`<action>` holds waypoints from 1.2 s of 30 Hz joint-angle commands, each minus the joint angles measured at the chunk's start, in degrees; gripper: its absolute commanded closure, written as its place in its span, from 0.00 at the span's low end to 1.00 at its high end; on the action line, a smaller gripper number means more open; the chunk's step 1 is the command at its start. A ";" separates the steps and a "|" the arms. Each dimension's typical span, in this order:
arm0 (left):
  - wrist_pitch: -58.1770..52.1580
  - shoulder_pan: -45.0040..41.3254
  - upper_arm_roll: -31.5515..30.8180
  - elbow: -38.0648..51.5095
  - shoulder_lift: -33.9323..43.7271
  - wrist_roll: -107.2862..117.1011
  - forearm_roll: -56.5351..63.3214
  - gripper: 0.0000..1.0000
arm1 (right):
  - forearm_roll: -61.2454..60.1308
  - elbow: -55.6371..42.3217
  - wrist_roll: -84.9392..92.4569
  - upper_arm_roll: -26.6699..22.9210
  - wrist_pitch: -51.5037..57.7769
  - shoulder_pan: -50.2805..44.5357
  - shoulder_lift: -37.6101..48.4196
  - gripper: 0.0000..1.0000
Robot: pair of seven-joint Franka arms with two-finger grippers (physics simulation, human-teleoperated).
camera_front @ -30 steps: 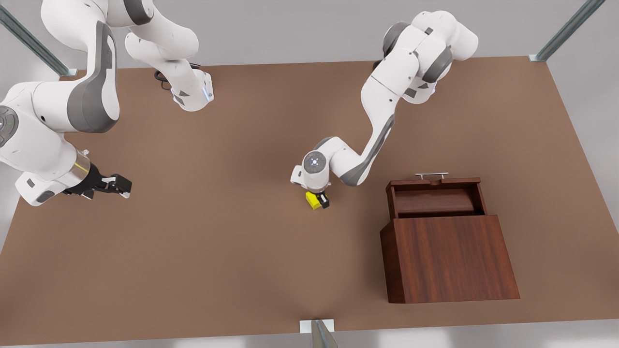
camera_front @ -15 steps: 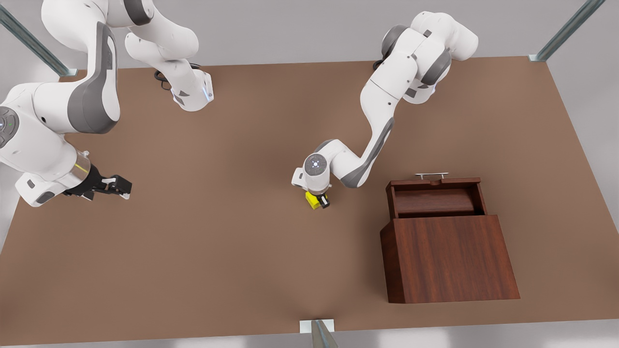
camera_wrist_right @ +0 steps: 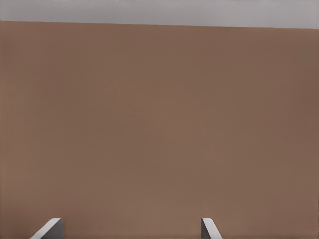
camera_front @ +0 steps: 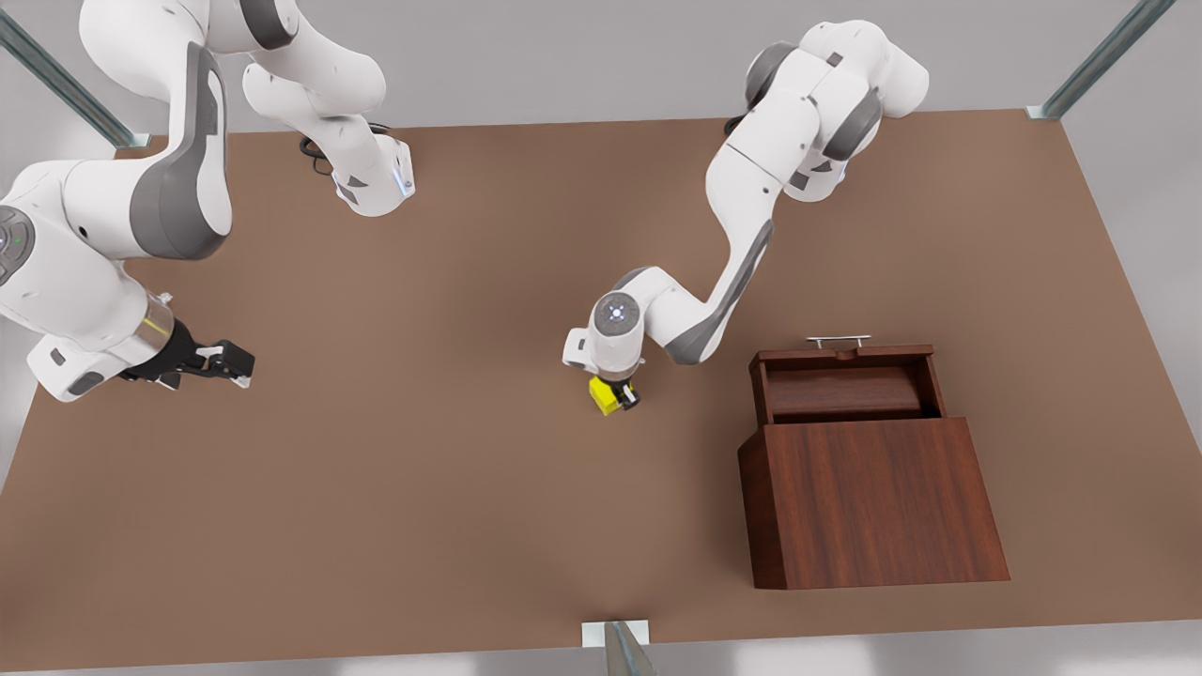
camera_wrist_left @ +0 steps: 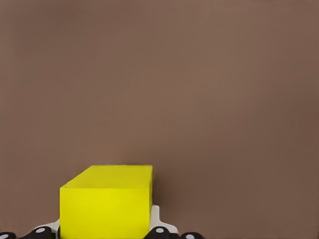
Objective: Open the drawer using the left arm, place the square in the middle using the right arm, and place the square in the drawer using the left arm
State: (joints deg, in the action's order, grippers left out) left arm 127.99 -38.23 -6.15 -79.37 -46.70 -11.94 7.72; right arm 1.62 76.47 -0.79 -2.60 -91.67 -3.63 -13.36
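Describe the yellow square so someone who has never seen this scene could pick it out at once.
Start at the wooden cabinet with its drawer pulled open, then look toward the front view's left to mid-table. There the left gripper is shut on the square, the only bright yellow thing on the brown table.

The cabinet (camera_front: 869,502) stands on the worktop (camera_front: 423,488) toward the front view's right, its drawer (camera_front: 850,380) pulled out behind it. To the front view's left of the cabinet, the left pincer (camera_front: 615,394) grips the square (camera_front: 605,395). Much farther left of the cabinet, the right pincer (camera_front: 235,363) hangs over the worktop, fingers apart.
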 commanded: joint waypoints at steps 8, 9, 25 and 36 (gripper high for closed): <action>-6.87 0.44 5.71 0.00 10.75 2.88 -7.01 0.29 | 0.05 0.00 0.00 0.05 -0.44 0.11 0.00 0.00; -7.49 0.79 6.24 -0.09 11.63 2.01 -7.28 0.29 | 0.05 0.00 0.00 0.05 -0.44 0.20 0.00 0.00; -12.15 1.06 32.52 -20.83 29.56 -50.99 -16.15 0.29 | 0.05 0.00 0.00 0.05 -0.79 0.20 0.00 0.00; -12.76 1.14 37.27 -25.31 30.09 -61.72 -17.03 0.00 | -0.04 0.00 0.00 0.05 -0.88 0.20 0.00 0.00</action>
State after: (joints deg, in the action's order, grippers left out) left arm 115.14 -37.10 31.18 -104.68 -16.62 -73.65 -9.12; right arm 1.65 76.47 -0.79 -2.55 -92.55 -3.41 -13.36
